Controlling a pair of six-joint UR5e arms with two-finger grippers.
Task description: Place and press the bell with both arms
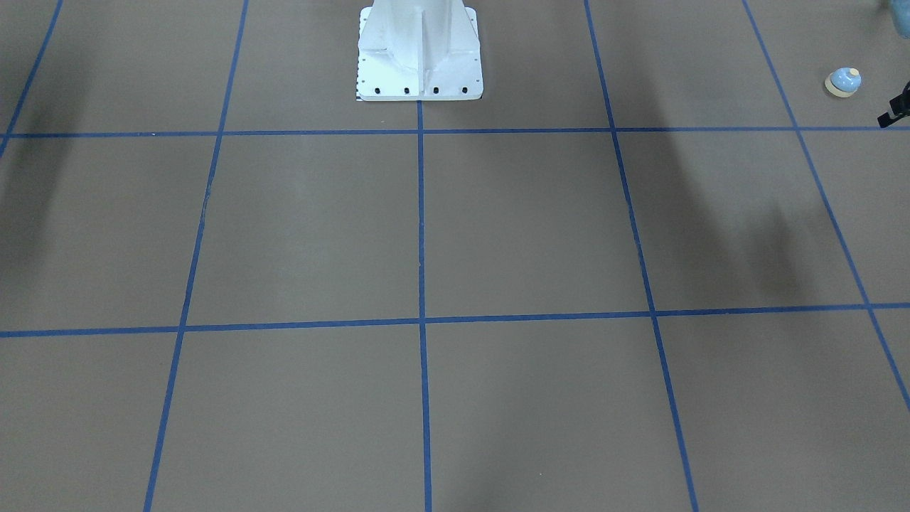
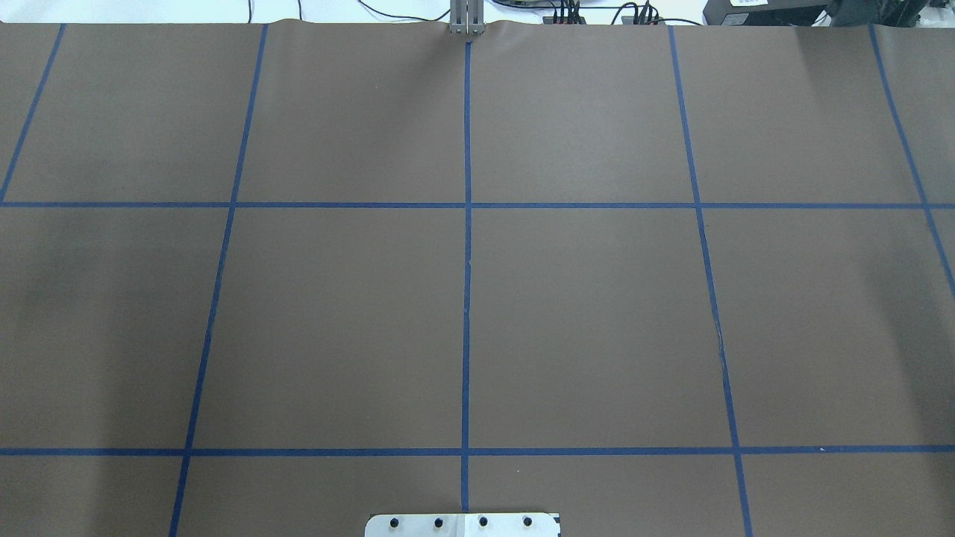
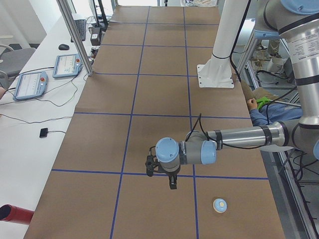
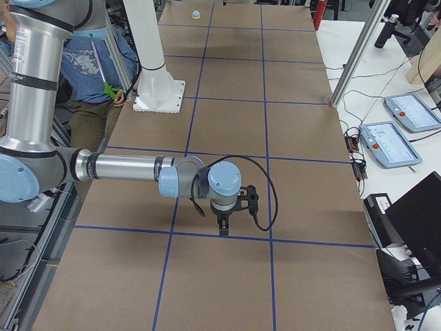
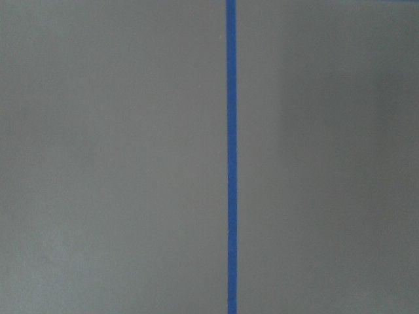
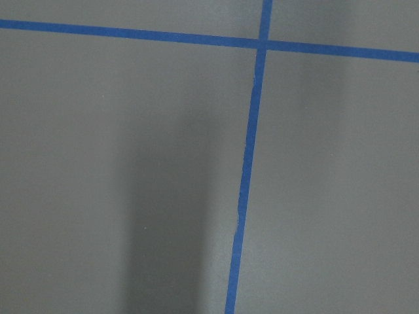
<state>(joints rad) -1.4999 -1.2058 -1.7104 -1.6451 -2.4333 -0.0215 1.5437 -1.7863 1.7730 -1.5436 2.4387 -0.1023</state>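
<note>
As left tool (image 3: 172,184) hovers, bell (image 3: 220,204) sits near (untouched).

Left gripper (image 3: 172,185): the front-facing view's edge cut off all but a black sliver just beside the bell (image 1: 843,82); jaw gap could not be read. Right gripper (image 4: 222,229), well apart from the bell, showed side-on only; gap unreadable. Pedestal (image 1: 419,64), far from the bell, was cropped above its foot.

Silver-grey tube arms (image 3: 239,135), light-blue joint caps (image 3: 167,149); black cabled tool (image 3: 172,185) (white bolted pedestal (image 1: 419,57)).
</note>
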